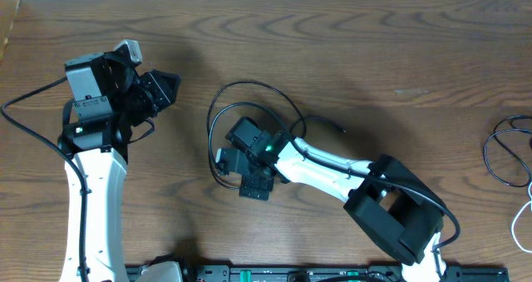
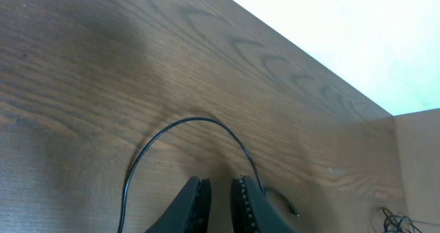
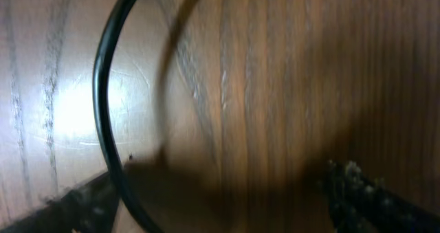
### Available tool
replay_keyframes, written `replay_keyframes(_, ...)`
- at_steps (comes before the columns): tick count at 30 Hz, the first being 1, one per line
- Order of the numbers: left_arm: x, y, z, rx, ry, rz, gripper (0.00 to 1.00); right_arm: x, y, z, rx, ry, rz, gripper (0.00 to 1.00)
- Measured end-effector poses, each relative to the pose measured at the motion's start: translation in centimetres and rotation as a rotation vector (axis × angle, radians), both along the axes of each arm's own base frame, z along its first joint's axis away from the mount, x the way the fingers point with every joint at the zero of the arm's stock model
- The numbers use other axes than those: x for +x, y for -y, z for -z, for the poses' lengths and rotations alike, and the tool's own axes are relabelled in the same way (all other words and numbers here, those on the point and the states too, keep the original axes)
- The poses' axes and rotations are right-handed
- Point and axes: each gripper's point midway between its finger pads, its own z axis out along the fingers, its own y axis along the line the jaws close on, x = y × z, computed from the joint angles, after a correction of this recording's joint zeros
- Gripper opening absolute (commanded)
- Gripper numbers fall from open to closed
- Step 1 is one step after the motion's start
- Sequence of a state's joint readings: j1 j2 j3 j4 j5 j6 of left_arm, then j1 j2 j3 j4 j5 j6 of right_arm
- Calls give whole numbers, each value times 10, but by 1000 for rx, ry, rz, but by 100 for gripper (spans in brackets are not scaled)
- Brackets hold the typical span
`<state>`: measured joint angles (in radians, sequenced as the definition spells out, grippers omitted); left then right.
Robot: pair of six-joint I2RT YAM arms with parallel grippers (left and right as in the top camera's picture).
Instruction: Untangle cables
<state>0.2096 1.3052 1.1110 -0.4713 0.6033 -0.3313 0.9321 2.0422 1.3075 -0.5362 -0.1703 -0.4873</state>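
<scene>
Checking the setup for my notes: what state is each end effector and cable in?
Left end effector: slightly open, empty.
Right end effector: open, low over the black cable.
Black cable: loose loop lying on the table, not gripped.
Cable bunch: tangled at the right edge, untouched.

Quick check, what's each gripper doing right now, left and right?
Left gripper: slightly open, holding nothing.
Right gripper: open over a black cable, not gripping it.
</scene>
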Motion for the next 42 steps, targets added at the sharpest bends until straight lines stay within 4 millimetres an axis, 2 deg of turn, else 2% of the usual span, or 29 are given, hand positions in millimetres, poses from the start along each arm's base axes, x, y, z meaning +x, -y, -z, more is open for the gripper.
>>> replay_keyframes(2, 0, 0, 0, 0, 0, 0, 17, -1, -4, 0, 9, 4, -2, 82)
replay_keyframes(3, 0, 0, 0, 0, 0, 0, 17, -2, -5, 0, 12, 4, -2, 83)
replay_keyframes(9, -1, 0, 1, -2, -9, 0, 17, -17, -26, -1, 48, 9, -50, 78)
replay_keyframes(14, -4, 1, 4, -6, -25, 0, 17, -25, -41, -1, 88, 9, -62, 67)
replay_keyframes(16, -5, 1, 5, -7, -33, 0, 17, -26, -44, -2, 98, 8, -61, 50)
replay_keyframes(18, -7, 2, 7, -10, -44, 1, 17, -25, -45, -2, 103, 6, -54, 22)
replay_keyframes(20, -8, 2, 8, -11, -50, 0, 17, -24, -44, -2, 104, 1, -44, 12)
replay_keyframes(22, -9, 2, 9, -12, -55, 0, 17, -26, -45, -2, 106, -8, -35, 9)
replay_keyframes(23, -9, 2, 9, -13, -56, 0, 17, -26, -45, -1, 106, -12, -31, 2)
replay_keyframes(31, -13, 3, -1, -7, -31, 0, 17, -20, -41, -3, 61, -16, 83, 1)
replay_keyframes(38, -15, 3, -5, -5, -19, 0, 17, 3, -11, -5, -113, 13, 247, 1)
replay_keyframes(42, -15, 3, -5, -4, -19, 1, 17, 23, 3, -9, -164, 15, 329, 1)
